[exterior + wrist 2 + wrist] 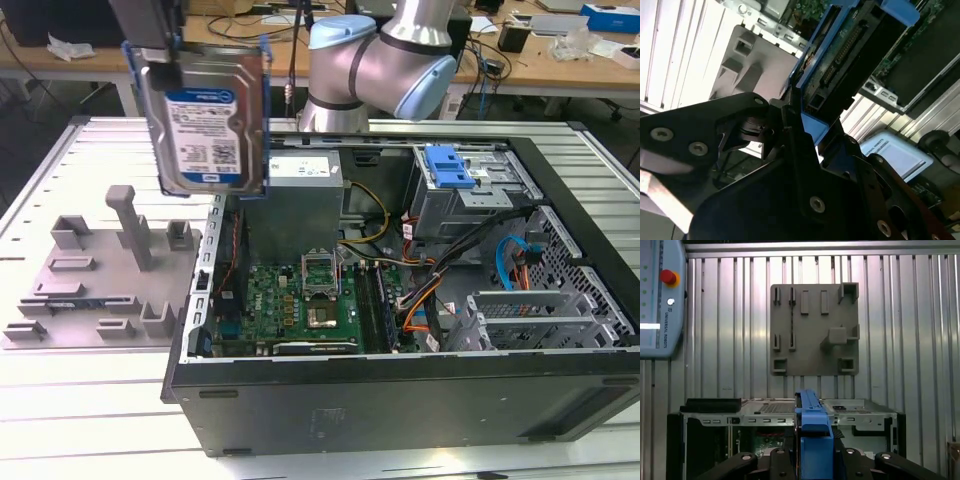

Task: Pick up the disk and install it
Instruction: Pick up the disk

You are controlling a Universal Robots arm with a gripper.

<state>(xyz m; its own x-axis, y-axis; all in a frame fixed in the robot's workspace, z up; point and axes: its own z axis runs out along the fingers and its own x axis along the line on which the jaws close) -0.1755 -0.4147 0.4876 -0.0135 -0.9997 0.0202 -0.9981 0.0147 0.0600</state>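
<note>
The end effector [158, 48] is clamped on the top edge of the disk [205, 125], which hangs upright directly beneath it and well clear of the desk [90, 420], its white-and-blue label facing the exterior camera. In both wrist views the blue carrier rail [812, 440] sits pinched between the dark fingers [777, 462]. Below the end effector and slightly to one side lies the grey fixture [100, 270], its upright posts bare. On the other side, also below, stands the open computer case [400, 400]. The drive cage with its blue latch [450, 168] is well apart from the end effector, at the far side of the case next to the base of the arm [390, 60]. By this evidence the pick-up is done and the work is at the carrying stage, with installation not yet begun. Seating the disk would likely call for turning it from its hanging posture and squaring the rails with the cage opening, while keeping clear of the loose cables [455, 270] near it.
</note>
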